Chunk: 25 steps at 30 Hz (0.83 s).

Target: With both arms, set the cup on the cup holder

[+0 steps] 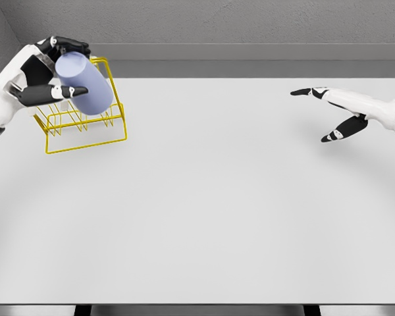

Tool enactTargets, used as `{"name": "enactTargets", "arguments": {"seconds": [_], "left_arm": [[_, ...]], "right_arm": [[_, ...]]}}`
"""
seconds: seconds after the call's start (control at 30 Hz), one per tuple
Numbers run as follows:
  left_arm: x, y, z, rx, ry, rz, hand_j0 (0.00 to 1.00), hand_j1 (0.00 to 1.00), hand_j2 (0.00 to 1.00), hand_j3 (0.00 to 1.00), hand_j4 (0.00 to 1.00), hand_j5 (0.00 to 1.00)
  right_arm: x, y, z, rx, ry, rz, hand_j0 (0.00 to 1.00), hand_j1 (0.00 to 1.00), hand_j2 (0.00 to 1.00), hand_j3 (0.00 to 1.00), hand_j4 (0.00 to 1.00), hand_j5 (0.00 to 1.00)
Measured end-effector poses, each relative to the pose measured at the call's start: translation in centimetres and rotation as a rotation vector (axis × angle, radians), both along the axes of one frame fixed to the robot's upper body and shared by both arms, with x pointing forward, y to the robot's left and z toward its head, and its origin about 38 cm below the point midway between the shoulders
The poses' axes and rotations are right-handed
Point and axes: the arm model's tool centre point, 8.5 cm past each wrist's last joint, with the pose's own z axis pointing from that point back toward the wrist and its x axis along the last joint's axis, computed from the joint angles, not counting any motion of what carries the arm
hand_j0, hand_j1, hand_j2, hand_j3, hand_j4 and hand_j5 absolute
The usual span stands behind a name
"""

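Tabletop [204,217] fills most of the head view, plain white, its near edge along the bottom of the frame, grey wall behind. Far left: left arm comes in from the left edge, white shell with dark joints. Left robot hand [52,69] is curled around the cup [85,82], black fingers [69,47] wrapped over the top of it and the thumb pressed against its near side, so a firm grasp. Cup is pale lavender, smooth, tilted with its flat end up toward the left and its body slanting down to the right. It sits over the upper part of the cup holder [85,135], overlapping the wire frame; cannot tell if it touches the wires or hangs just above them. Cup holder is a yellow wire rack standing on the tabletop at the left rear, rectangular base with upright prongs and a raised back rail. Middle of the tabletop shows only bare surface. Far right: right arm enters from the right edge, right robot hand [336,112] is spread flat, fingers extended and pointing left, thumb angled down, holding nothing, hanging above the tabletop well apart from cup and cup holder.
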Motion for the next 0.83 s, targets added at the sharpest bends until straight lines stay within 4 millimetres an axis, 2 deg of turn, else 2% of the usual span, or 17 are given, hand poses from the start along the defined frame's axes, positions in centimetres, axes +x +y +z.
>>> {"name": "enactTargets", "arguments": {"seconds": [0.43,0.47,0.7,0.83], "left_arm": [[-0.5,-0.1,-0.4,0.020,-0.004,-0.006,1.00,1.00,1.00,1.00,1.00,1.00],[-1.2,0.0,-0.8,0.034,0.002,-0.012,1.00,1.00,1.00,1.00,1.00,1.00],[-6.7,0.8,0.8,0.185,-0.168,-0.104,1.00,1.00,1.00,1.00,1.00,1.00],[-9.4,-0.4,2.0,0.232,-0.260,-0.192,1.00,1.00,1.00,1.00,1.00,1.00]], "right_arm": [[0.0,0.0,0.0,0.001,-0.001,-0.001,1.00,1.00,1.00,1.00,1.00,1.00],[0.0,0.0,0.0,0.001,-0.001,-0.001,1.00,1.00,1.00,1.00,1.00,1.00],[0.0,0.0,0.1,0.001,-0.001,-0.001,1.00,1.00,1.00,1.00,1.00,1.00],[0.0,0.0,0.0,0.001,0.000,-0.001,1.00,1.00,1.00,1.00,1.00,1.00]]}}
